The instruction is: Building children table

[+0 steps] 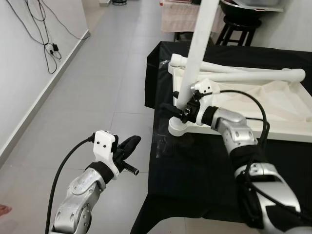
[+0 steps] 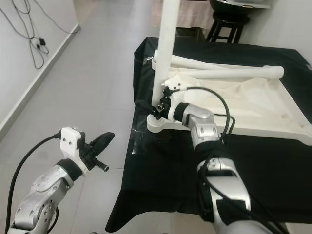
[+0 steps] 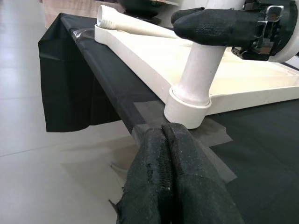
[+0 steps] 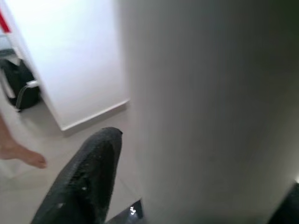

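Right now the right gripper (image 1: 184, 108) has its black fingers on either side of an upright white table leg (image 1: 197, 51), low on the leg just above the round corner socket (image 1: 178, 127) it stands in, so the grip looks closed around the leg, probably to steady or turn it while it seats in the socket. That socket belongs to the white tabletop (image 1: 273, 105), which lies upside down on a black cloth (image 1: 195, 170) covering the work surface, underside up so the legs can go in from above. Two more loose legs (image 1: 243, 75) rest across the far part of the tabletop, touching its rim, seemingly waiting for their turn. The left gripper (image 1: 127, 146) hangs out over the grey floor (image 1: 87, 97), beside the cloth's edge and apart from the table; its fingers (image 3: 170, 182) are pressed together and hold nothing, pointing toward the socket corner as if standing by to brace it. A bare foot (image 4: 21, 154) of a person stands on the floor near a white wall. Some black cables (image 1: 48, 48) hang on the wall to the robot's left, and a dark stool (image 1: 239, 24) stands beyond the table
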You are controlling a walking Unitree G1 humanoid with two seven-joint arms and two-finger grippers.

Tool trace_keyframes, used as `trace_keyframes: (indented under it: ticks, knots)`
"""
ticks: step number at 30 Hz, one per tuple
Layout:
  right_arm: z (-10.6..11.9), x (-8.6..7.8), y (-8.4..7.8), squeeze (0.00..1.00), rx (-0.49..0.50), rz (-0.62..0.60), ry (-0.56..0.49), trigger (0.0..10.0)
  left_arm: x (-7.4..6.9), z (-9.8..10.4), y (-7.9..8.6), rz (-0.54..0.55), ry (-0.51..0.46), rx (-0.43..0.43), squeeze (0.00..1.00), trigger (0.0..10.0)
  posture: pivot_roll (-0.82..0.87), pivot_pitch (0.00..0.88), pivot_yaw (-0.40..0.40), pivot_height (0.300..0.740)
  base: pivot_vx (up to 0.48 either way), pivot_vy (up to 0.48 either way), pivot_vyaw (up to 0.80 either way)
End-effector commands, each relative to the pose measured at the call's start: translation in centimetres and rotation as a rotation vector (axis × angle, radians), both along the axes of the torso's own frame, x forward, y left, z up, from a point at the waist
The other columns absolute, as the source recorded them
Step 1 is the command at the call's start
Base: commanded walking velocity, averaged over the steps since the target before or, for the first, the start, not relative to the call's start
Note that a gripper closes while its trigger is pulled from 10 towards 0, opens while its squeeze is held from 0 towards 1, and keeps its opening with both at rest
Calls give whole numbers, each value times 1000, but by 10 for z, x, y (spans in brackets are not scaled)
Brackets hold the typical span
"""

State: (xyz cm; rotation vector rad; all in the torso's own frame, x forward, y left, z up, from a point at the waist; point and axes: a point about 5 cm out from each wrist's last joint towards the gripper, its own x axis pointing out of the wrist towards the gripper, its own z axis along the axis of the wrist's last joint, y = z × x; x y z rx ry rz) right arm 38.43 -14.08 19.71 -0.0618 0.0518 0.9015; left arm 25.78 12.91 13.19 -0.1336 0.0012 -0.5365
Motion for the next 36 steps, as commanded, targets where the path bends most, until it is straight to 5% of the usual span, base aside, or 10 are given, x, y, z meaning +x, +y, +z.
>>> trace_keyframes:
  ticks: [1,12,17,22,30,32,33,34,35,36]
  knots:
    - [-2,-1,12,0,12,103,28,0,-3,-3,-1,-5,16,3,0,10000,62,98,-53,740,0,0,0]
    - [-23,-4,-9,0,-43,-28,-1,0,-4,-3,-2,-5,17,-4,0,10000,49,104,-55,740,0,0,0]
    - [-64,-20,-21,0,-4,-781,159,0,-4,-3,1,-4,18,-1,0,10000,41,101,-52,740,0,0,0]
    - [-64,-47,2,0,18,-811,99,0,-3,-5,1,-8,24,-1,0,10000,20,80,-36,740,0,0,0]
    - [-55,-26,-4,0,-2,-850,39,0,-2,-5,1,-4,19,10,0,10000,41,75,-48,740,0,0,0]
    - [-55,-24,-5,0,0,-854,40,1216,-2,-6,1,-1,19,10,0,10000,41,75,-48,740,0,0,0]
    - [-53,-23,-7,0,15,-847,35,10000,-3,-6,1,-1,19,10,0,10000,41,76,-47,740,0,0,0]
    - [-51,-21,-7,635,17,-808,34,10000,-3,-6,1,-3,20,10,0,10000,41,76,-47,740,0,0,0]
    - [-50,-20,-7,635,17,-780,33,10000,-3,-6,1,-4,21,10,0,10000,41,76,-47,740,0,0,0]
    - [-45,-18,-7,1000,24,-762,33,10000,-2,-5,0,-6,21,9,0,10000,39,77,-43,740,0,0,0]
